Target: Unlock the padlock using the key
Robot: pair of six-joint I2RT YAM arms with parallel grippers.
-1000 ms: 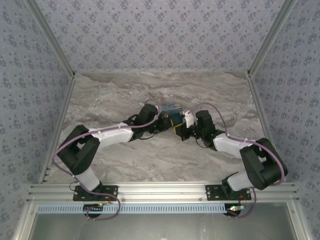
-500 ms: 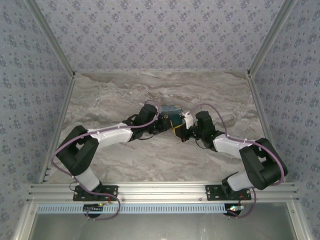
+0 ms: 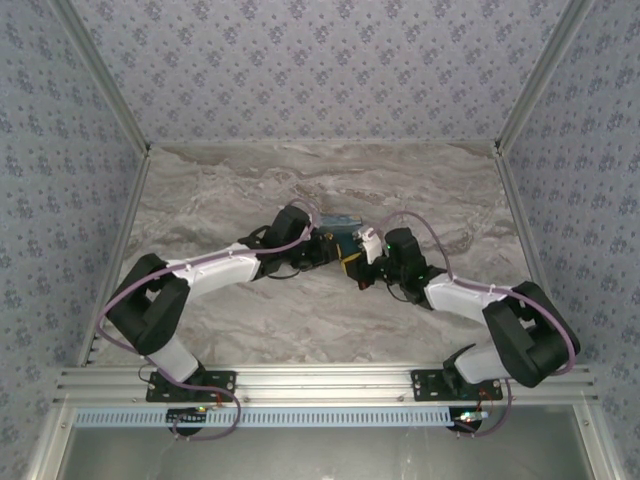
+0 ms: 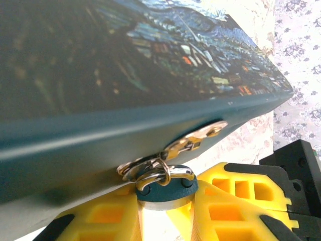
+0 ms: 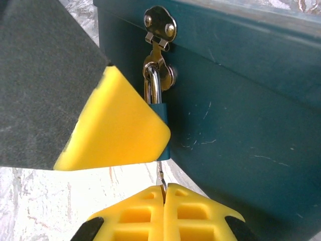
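Observation:
The padlock [image 4: 166, 192] has a small blue body and a silvery shackle [image 4: 161, 172] that hangs through the hasp ring of the painted box [image 4: 125, 75]. My left gripper [image 4: 165, 203] is shut on the padlock's body, one yellow finger [image 4: 235, 196] on each side. In the right wrist view the padlock [image 5: 161, 111] hangs under the hasp [image 5: 159, 25], half hidden by a left-gripper finger [image 5: 118, 125]. My right gripper [image 5: 164, 190] is shut on the key [image 5: 161, 176], a thin metal sliver reaching up to the padlock's underside. Both grippers [image 3: 338, 252] [image 3: 361, 268] meet at the box front.
The dark teal box [image 3: 343, 222] with a starry-night lid stands mid-table on the marble top [image 3: 230, 200]. Its front wall [image 5: 241, 100] sits close to the right of my right fingers. Patterned walls enclose the table on three sides.
Both arms have shifted slightly, and the right gripper is still close to the left one at the box front. The grips are unchanged.

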